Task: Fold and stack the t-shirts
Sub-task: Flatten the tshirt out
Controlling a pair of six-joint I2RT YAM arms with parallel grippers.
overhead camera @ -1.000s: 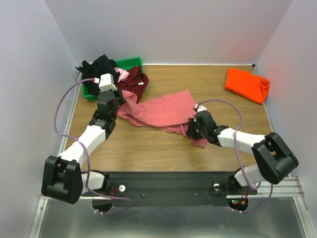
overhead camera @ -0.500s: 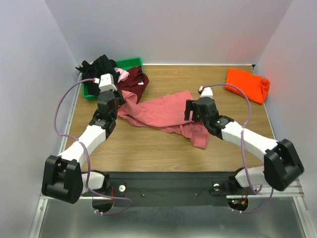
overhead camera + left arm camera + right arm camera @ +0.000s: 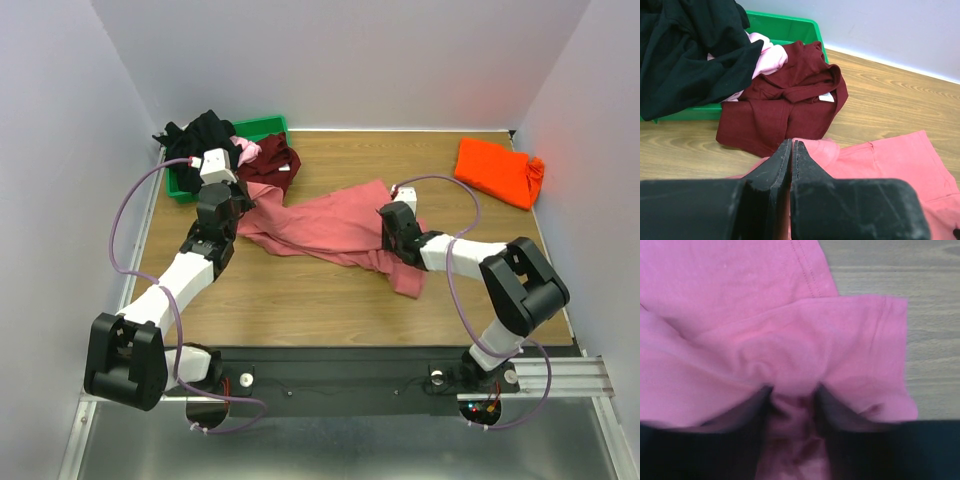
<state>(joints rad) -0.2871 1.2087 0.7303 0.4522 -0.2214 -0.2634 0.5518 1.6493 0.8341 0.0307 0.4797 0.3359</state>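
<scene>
A salmon-pink t-shirt [image 3: 320,225] lies crumpled across the middle of the table. My left gripper [image 3: 244,203] is shut on its left corner, and in the left wrist view a sliver of pink cloth shows between the closed jaws [image 3: 791,142]. My right gripper [image 3: 390,224] is pressed down into the shirt's right side. There its jaws [image 3: 792,390] stand apart with a bunched fold of the salmon-pink t-shirt [image 3: 765,290] between them. A folded orange t-shirt [image 3: 497,170] lies at the far right. Maroon [image 3: 268,165], black [image 3: 205,133] and light pink [image 3: 243,150] t-shirts are heaped at the bin.
The green plastic bin [image 3: 262,127] stands in the far left corner, with the black t-shirt [image 3: 685,55] and maroon t-shirt [image 3: 785,100] spilling over its rim [image 3: 785,27]. White walls close in the table on three sides. Bare wood shows in front of the salmon shirt.
The right gripper let go of the shirt's lower right part, opened wide, swung toward the far edge of the table, and now sits on the shirt's right side with its jaws narrowing. The left arm has not moved.
</scene>
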